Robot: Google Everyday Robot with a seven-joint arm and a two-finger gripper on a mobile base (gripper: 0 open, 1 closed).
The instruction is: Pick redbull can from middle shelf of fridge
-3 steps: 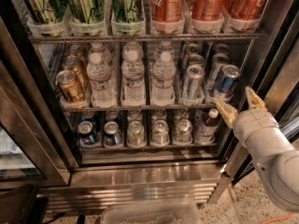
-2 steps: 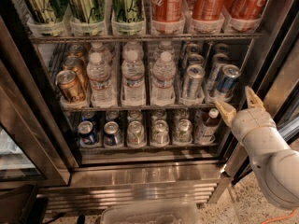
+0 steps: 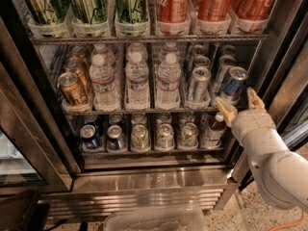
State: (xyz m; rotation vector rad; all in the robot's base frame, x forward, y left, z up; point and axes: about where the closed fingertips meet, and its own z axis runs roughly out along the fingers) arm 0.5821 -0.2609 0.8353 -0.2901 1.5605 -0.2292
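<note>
Gripper (image 3: 240,105) hangs open, its two tan fingers spread apart on nothing. Beyond it stands the fridge (image 3: 144,179); the middle shelf (image 3: 144,110) runs off to its left; the redbull can (image 3: 234,83) stands just above its fingertips

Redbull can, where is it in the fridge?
In the camera view the redbull can stands at the right end of the middle shelf, beside a silver can, with the open gripper just below it.

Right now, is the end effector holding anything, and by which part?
Nothing held: the open end effector is just below the redbull can, not around it.
</note>
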